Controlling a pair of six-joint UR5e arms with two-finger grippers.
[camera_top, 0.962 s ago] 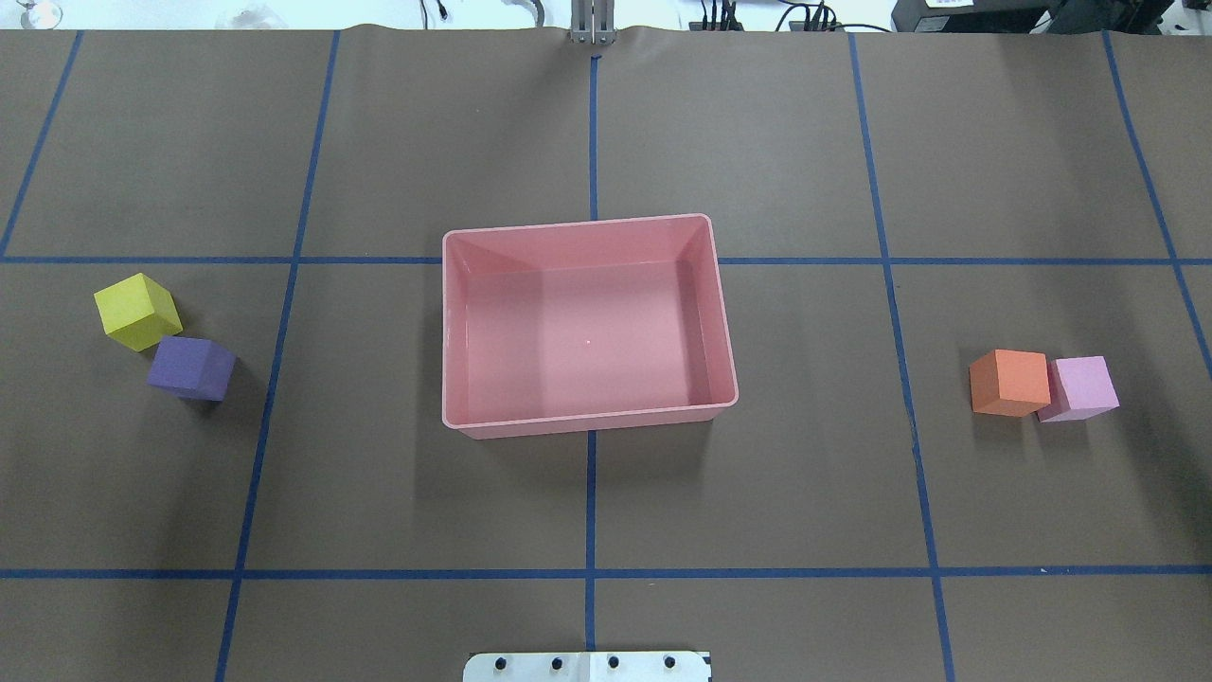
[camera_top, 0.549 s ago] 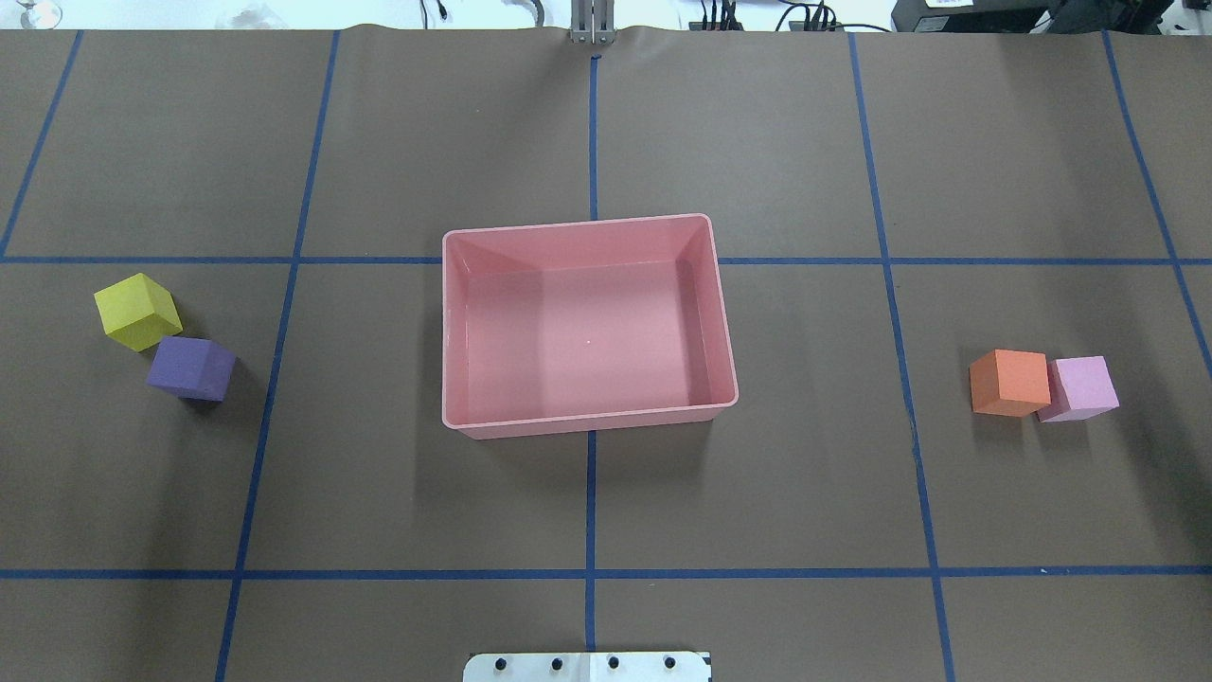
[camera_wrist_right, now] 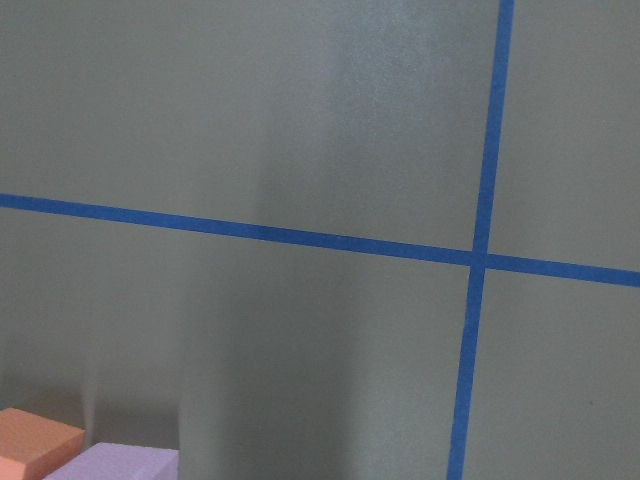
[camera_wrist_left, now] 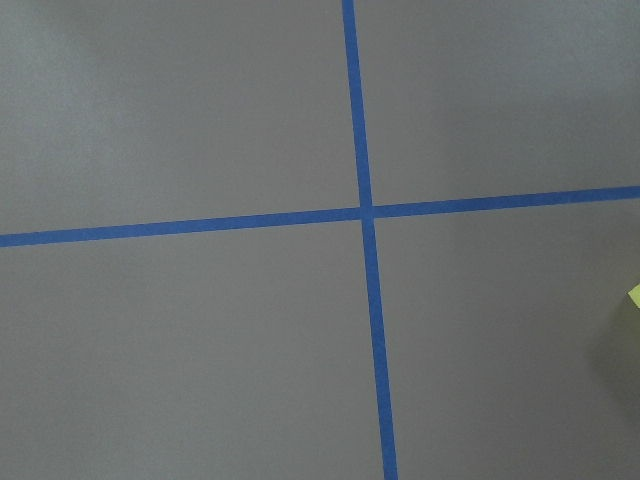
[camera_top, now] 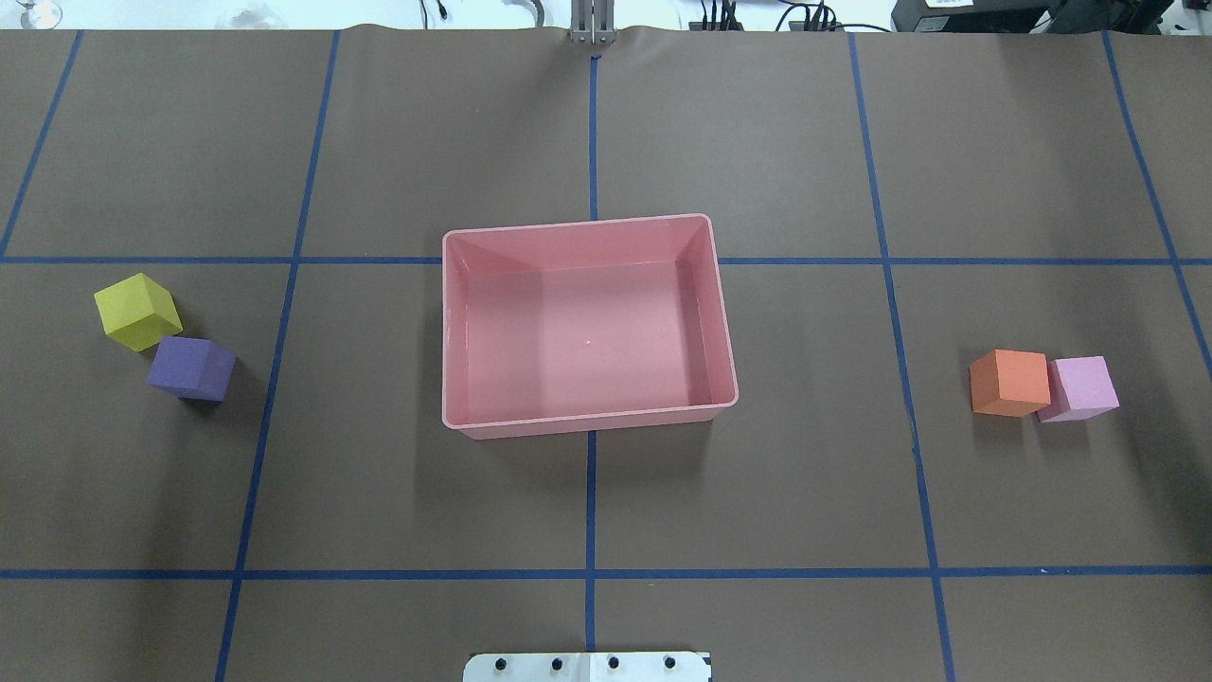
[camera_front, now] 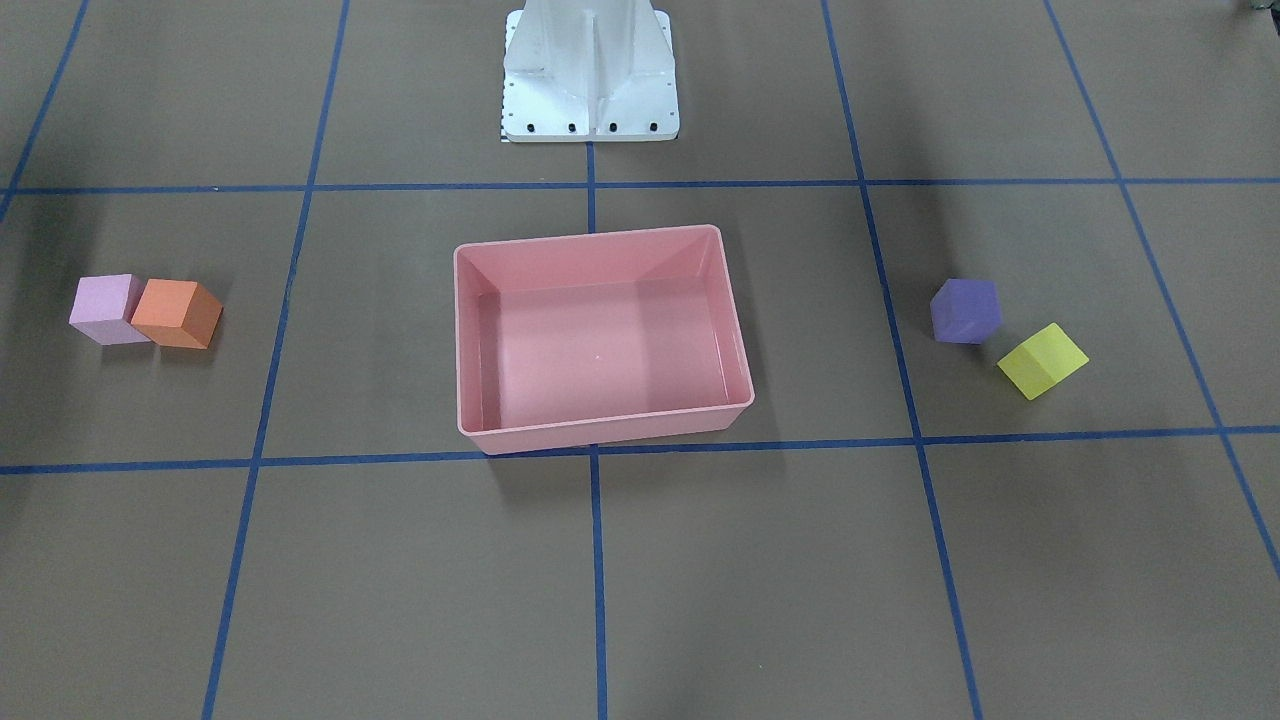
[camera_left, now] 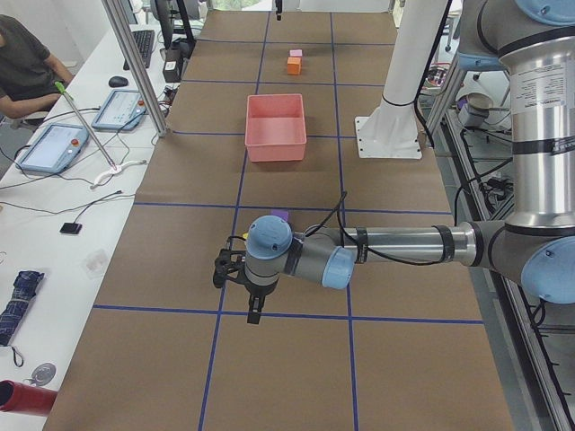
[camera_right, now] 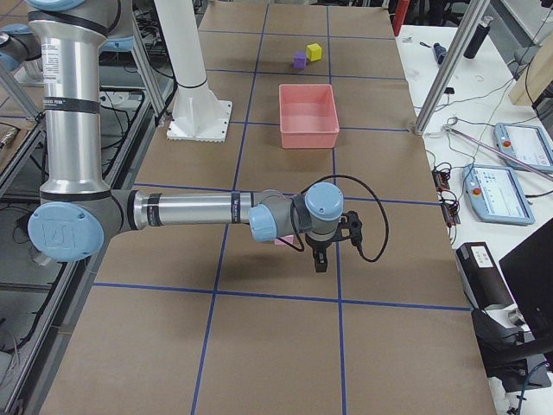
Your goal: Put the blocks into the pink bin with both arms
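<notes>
The pink bin (camera_top: 587,426) stands empty at the table's middle. The yellow block (camera_top: 137,311) and purple block (camera_top: 191,368) sit together to its left. The orange block (camera_top: 1009,383) and light pink block (camera_top: 1079,387) touch each other to its right. My grippers show only in the side views. The left gripper (camera_left: 254,310) hangs above the table near the purple block (camera_left: 280,215). The right gripper (camera_right: 320,259) hangs near the light pink block (camera_right: 282,240). Both are open.
The white pedestal base (camera_front: 590,75) stands in front of the bin. Blue tape lines (camera_top: 590,573) grid the brown table cover. An operator (camera_left: 22,67) sits at a side desk with tablets (camera_left: 54,144). The right wrist view shows the orange block (camera_wrist_right: 35,445) and the light pink block (camera_wrist_right: 115,463) at its bottom edge.
</notes>
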